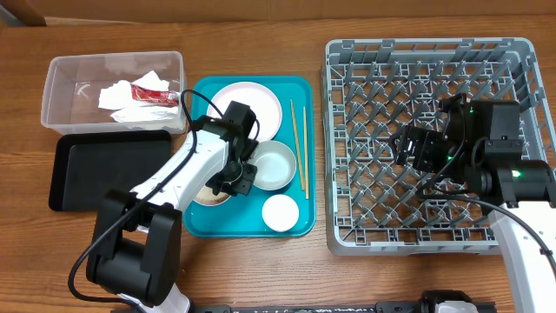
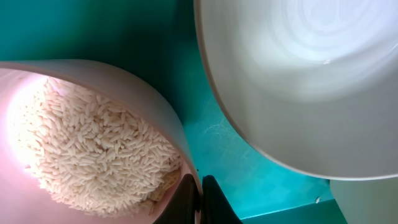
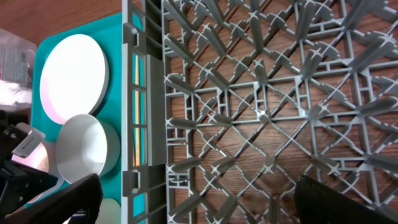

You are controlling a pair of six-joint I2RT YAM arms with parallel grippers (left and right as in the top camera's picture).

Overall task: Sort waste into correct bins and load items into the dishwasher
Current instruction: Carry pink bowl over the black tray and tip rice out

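Observation:
My left gripper (image 1: 233, 181) is shut on the rim of a bowl of white rice (image 2: 93, 149), which sits on the teal tray (image 1: 300, 87); its fingers (image 2: 199, 202) pinch the bowl wall. The bowl shows partly under the gripper in the overhead view (image 1: 208, 196). Beside it are an empty pale bowl (image 1: 276, 165), a round white plate (image 1: 256, 103), a small white cup (image 1: 281, 212) and two wooden chopsticks (image 1: 298, 143). My right gripper (image 1: 415, 148) is open and empty above the grey dish rack (image 1: 347, 78). The clear tub (image 1: 65, 104) holds crumpled napkins (image 1: 122, 96) and a red wrapper (image 1: 155, 94). The black tray (image 1: 95, 169) lies below the tub.
In the right wrist view the rack's pegs (image 3: 261, 112) fill the frame, with the plate (image 3: 73, 74) and pale bowl (image 3: 84, 146) past its left wall. Bare wooden table lies in front of the teal tray and the rack.

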